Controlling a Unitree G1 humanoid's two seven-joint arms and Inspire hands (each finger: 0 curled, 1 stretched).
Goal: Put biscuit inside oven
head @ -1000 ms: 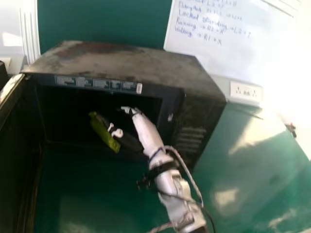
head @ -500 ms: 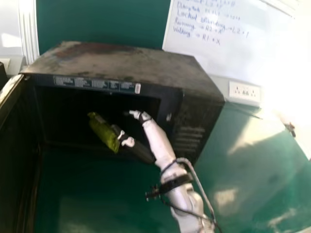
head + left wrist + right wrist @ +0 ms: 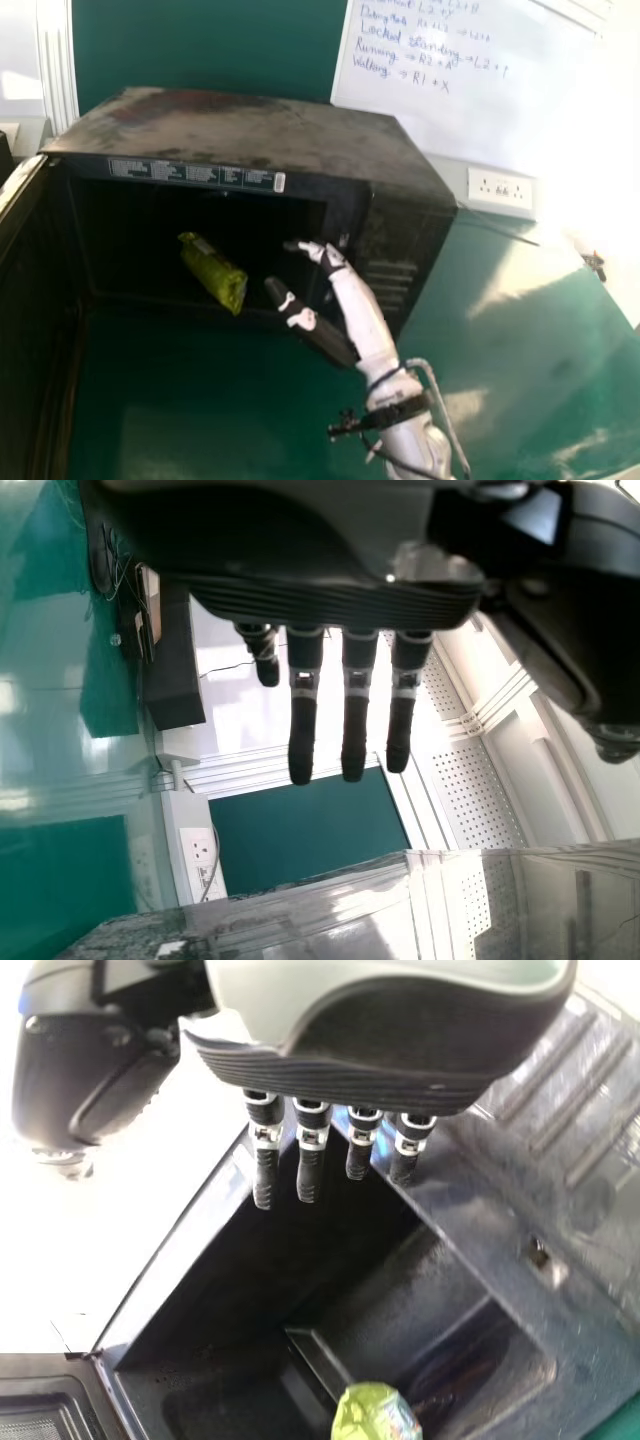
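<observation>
The green biscuit packet (image 3: 213, 274) lies tilted inside the dark oven (image 3: 270, 125), near the front of its cavity. My right hand (image 3: 322, 256) stands to the right of the packet at the oven's opening, apart from it, with thumb and fingers spread. In the right wrist view, my right hand (image 3: 311, 1165) has straight fingers and holds nothing, and the packet (image 3: 375, 1415) rests beyond it in the cavity. My left hand (image 3: 354, 705) has its fingers straight and empty in the left wrist view.
The oven door (image 3: 35, 330) stands wide at the left. A green table (image 3: 540, 370) extends in front and to the right. Behind the oven are a whiteboard (image 3: 460, 110) and a wall socket (image 3: 500, 193).
My right hand has drawn back to the right, away from the packet. The packet has stayed in the oven, now with a gap between it and the hand.
</observation>
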